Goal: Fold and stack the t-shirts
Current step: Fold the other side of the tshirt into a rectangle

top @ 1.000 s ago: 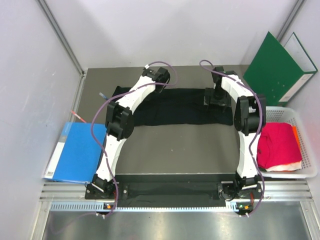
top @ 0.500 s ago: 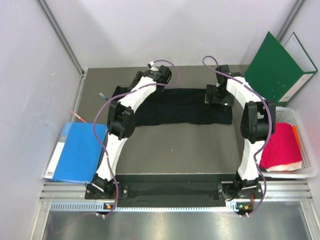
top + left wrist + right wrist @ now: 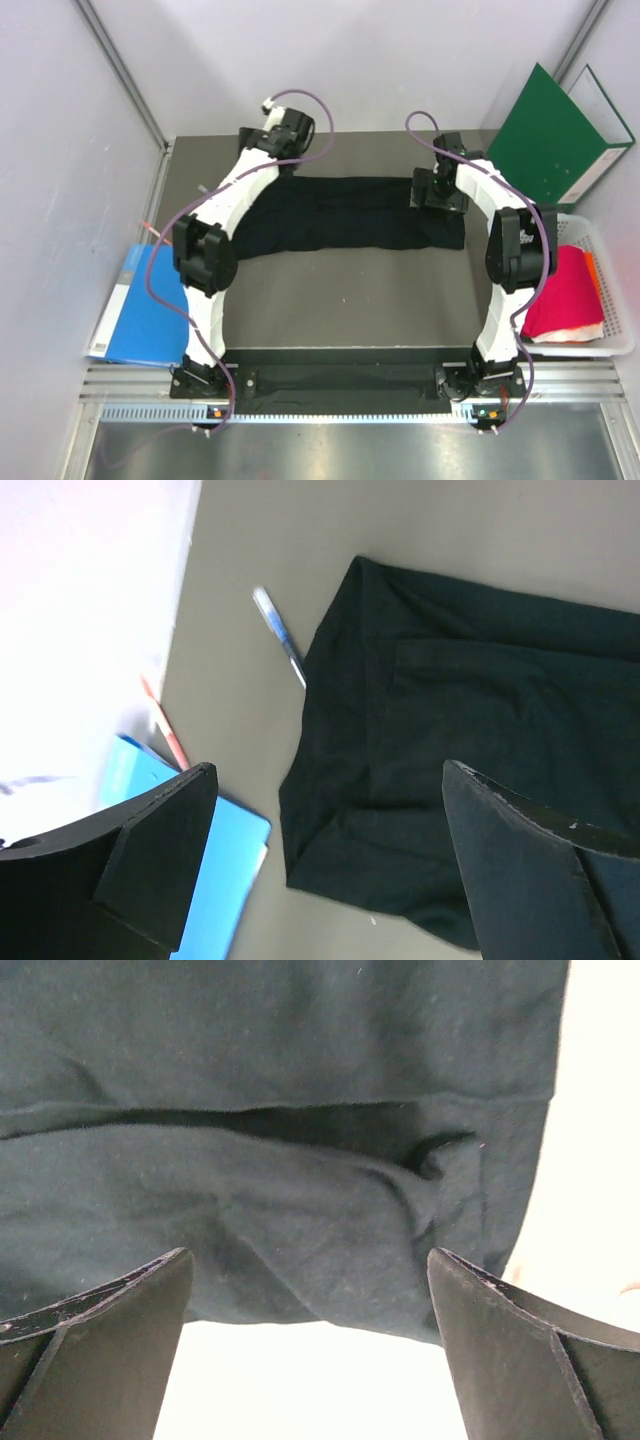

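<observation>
A black t-shirt, folded into a long band, lies flat across the back of the table. My left gripper hovers high over the band's far left end. In the left wrist view it is open and empty, with the shirt's left end well below. My right gripper sits low over the band's right end. The right wrist view shows it open, with the cloth just beyond its tips. A magenta-red t-shirt lies folded in the basket on white cloth, beside orange cloth.
The white basket stands at the right edge. A green folder leans at the back right. A blue folder lies at the left edge. A blue pen and a red pen lie left of the shirt.
My left gripper has opened and drawn up and back to the left, its elbow swinging left. The black shirt's left end now lies uncovered. The right arm's elbow has shifted a little right.
</observation>
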### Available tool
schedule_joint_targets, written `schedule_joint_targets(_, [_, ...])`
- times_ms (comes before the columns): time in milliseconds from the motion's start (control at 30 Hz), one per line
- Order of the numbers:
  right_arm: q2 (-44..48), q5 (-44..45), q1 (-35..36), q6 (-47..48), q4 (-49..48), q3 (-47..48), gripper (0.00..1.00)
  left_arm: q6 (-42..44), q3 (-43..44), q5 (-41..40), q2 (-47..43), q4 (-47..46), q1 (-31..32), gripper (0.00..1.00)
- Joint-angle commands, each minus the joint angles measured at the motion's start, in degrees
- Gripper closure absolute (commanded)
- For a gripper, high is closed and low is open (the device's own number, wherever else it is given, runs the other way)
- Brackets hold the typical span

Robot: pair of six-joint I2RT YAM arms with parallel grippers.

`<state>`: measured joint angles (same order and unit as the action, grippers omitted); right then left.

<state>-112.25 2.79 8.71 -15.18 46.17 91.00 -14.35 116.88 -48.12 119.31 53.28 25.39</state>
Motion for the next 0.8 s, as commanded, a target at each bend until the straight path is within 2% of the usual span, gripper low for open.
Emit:
schedule_joint_targets(0, [2.12, 5.97, -0.62, 1.82, -1.88, 3.30, 0.00, -7.87, -5.51, 8.64, -4.78, 2.18, -2.18, 0.02])
schedule_joint_targets(67, [0.55, 10.81, -0.80, 2.00, 0.40, 5.93, 0.00, -9.46, -10.25, 12.86, -6.36, 2.27, -2.18, 0.02])
schedule_joint_targets(167, [-1.04, 13.20, -1.32, 1.47, 1.99, 7.87, 0.00, -12.01, -16.84, 18.04, -8.56, 0.96, -2.18, 0.02])
schedule_joint_targets(333, [-2.80, 14.53, -1.85, 0.50, 2.34, 7.61, 0.04, -14.92, -22.04, 20.34, -8.48, 1.92, -2.10, 0.02])
schedule_joint_targets(567, [-6.05, 16.98, -1.77, 0.50, 5.15, 10.77, 0.12, -15.62, -18.18, 19.47, -4.17, 4.90, -2.18, 0.02])
schedule_joint_targets(667, [-5.35, 17.51, -1.77, 1.03, 5.33, 11.39, 0.24, -15.10, -16.60, 19.29, -3.03, 5.35, -2.18, 0.02])
schedule_joint_targets(767, [-3.95, 17.69, -1.85, 1.21, 4.81, 10.69, 0.24, -14.65, -16.16, 19.20, -2.50, 5.52, -2.18, 0.02])
